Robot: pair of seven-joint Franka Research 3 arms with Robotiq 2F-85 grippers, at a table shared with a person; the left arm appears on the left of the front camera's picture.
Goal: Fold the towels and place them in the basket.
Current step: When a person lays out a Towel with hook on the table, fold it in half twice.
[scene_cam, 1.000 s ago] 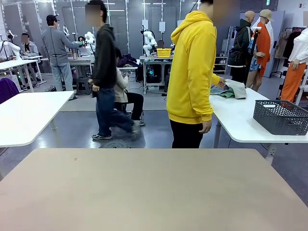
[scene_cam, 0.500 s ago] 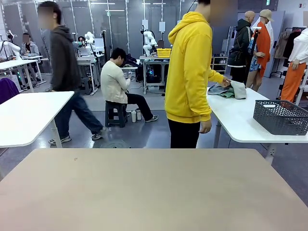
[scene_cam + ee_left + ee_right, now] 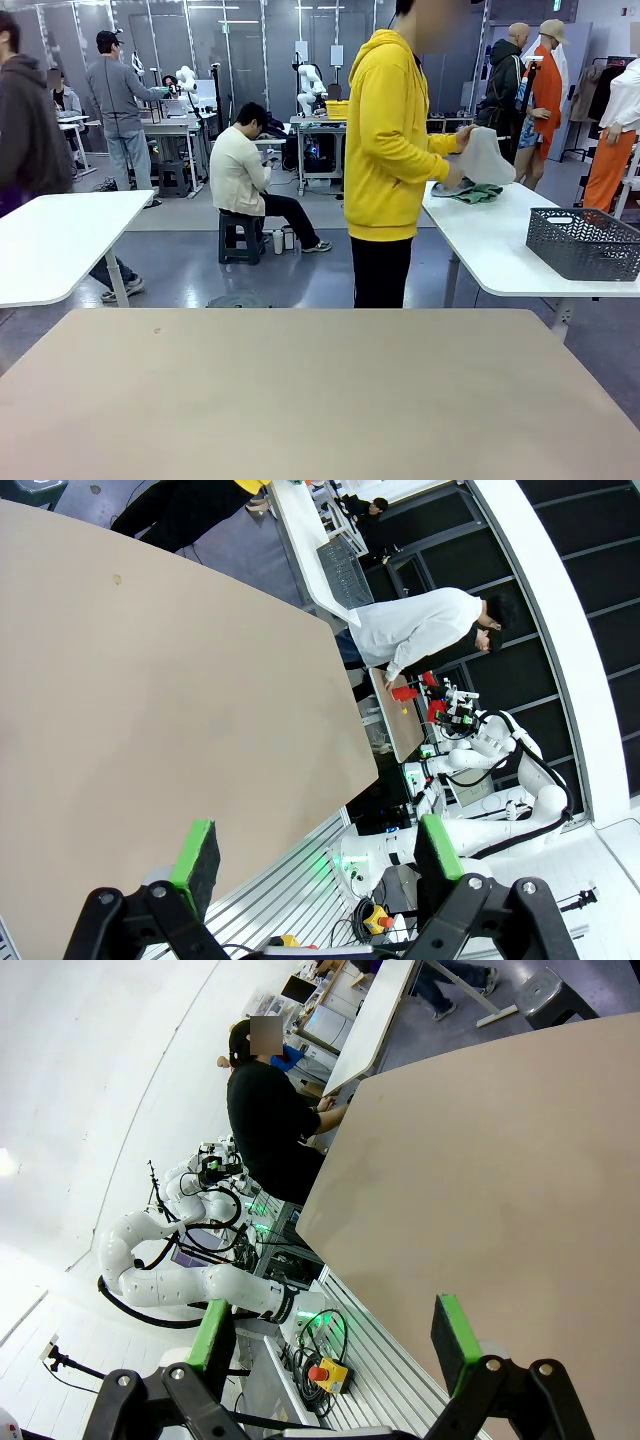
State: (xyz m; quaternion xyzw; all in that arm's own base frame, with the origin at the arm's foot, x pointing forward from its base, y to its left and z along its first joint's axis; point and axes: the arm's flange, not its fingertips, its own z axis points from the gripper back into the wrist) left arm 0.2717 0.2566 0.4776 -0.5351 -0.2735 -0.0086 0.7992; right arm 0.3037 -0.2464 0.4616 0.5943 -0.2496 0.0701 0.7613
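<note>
Front view: a person in a yellow hoodie [image 3: 385,140] stands at the far white desk [image 3: 490,250], lifting a pale grey-white terry towel [image 3: 485,157] above a crumpled green towel [image 3: 478,193] that lies on it. The dark grey lattice-sided plastic basket [image 3: 583,243] sits on the same desk, apart to the right. In the wrist views, the left jaws and the right jaws both stand wide, gripping nothing, with the beige desk [image 3: 320,400] beyond them.
</note>
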